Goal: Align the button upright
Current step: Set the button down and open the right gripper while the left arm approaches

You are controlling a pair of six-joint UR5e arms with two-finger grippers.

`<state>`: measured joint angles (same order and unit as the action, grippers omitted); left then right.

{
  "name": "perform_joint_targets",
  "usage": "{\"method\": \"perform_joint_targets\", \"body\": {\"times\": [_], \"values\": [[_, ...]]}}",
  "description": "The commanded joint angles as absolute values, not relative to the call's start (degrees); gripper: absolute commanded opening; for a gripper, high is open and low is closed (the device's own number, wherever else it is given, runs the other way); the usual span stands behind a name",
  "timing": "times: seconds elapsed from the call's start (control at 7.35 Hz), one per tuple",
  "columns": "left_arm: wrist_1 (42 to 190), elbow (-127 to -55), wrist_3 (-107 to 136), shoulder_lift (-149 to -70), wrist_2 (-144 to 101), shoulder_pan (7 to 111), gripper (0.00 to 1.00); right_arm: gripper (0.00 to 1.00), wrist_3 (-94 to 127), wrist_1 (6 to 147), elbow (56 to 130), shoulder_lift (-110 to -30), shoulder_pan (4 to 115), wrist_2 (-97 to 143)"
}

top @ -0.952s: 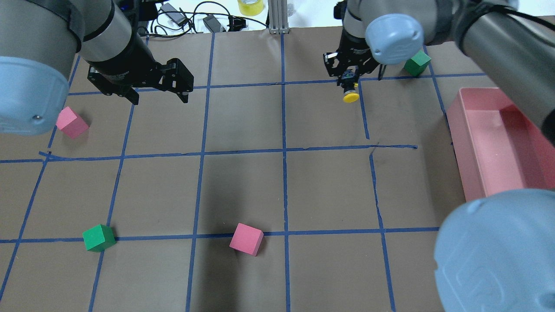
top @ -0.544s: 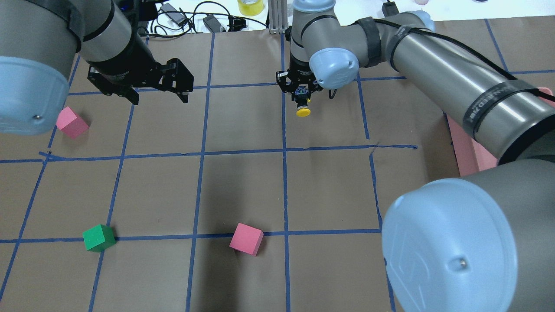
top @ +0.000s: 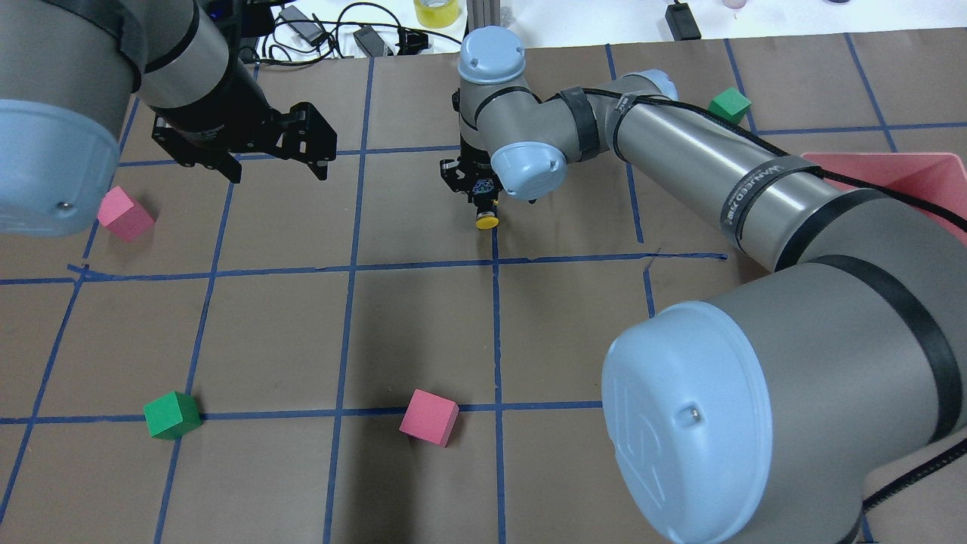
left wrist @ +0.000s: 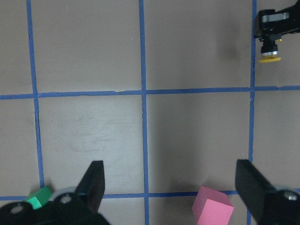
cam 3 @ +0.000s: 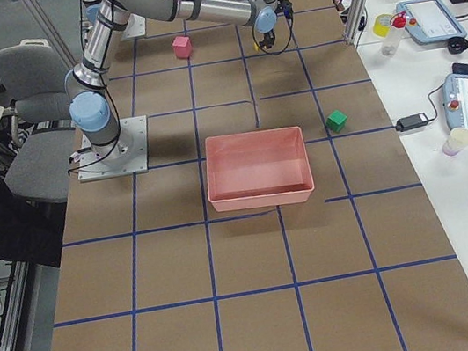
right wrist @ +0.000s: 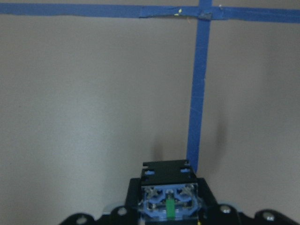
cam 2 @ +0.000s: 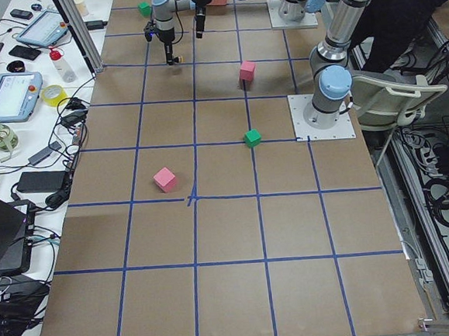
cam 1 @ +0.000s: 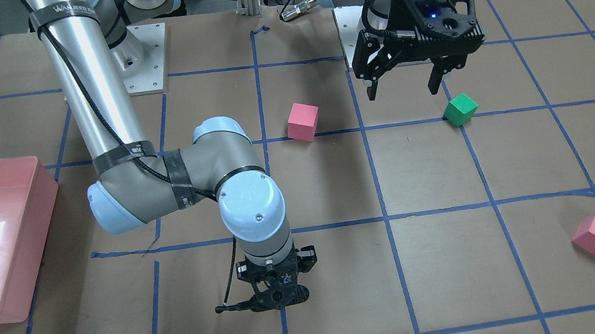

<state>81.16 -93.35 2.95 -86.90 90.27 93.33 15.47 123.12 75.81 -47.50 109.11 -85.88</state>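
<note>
The button [top: 486,221] hangs in my right gripper [top: 481,202], which is shut on its black base, yellow cap pointing down. It is over the blue centre tape line, in the far half of the table. The left wrist view shows the button [left wrist: 270,52] at its top right, cap lowest. The right wrist view shows only the button's blue-and-black terminal end [right wrist: 168,199], with the cap hidden under it. In the front view the right gripper [cam 1: 277,301] is low over the paper and hides the button. My left gripper [top: 272,170] is open and empty, hovering at the far left.
A pink cube [top: 125,214] lies at the left and another pink cube [top: 429,417] near the front centre. One green cube [top: 172,415] is at the front left, another green cube [top: 729,104] at the far right. A pink bin [top: 906,170] stands at the right edge.
My right arm has carried the button left, from the far right cell to the centre tape line, and a little nearer the robot. The left arm has not moved.
</note>
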Motion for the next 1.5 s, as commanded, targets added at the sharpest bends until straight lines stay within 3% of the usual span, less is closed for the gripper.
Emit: {"method": "perform_joint_targets", "body": {"times": [0.0,0.14,0.27,0.82,1.36], "values": [[81.1,-92.8,3.0,-87.8,90.2,92.7,1.0,0.06,15.4,124.4,76.3,-46.4,109.2,-85.4],[81.2,-92.7,3.1,-88.4,90.1,92.4,1.0,0.83,15.0,124.4,76.4,-46.7,109.2,-85.5],[81.1,-92.6,3.4,-88.6,90.1,92.4,1.0,1.0,14.8,124.3,76.6,-47.0,109.2,-85.9],[75.4,-96.7,5.9,-90.3,89.6,94.4,1.0,1.0,11.9,120.2,80.8,-57.0,107.9,-87.3],[37.8,-114.8,13.0,-95.1,90.5,101.6,0.97,1.0,5.9,110.9,87.9,-70.3,96.2,-90.1]]}}
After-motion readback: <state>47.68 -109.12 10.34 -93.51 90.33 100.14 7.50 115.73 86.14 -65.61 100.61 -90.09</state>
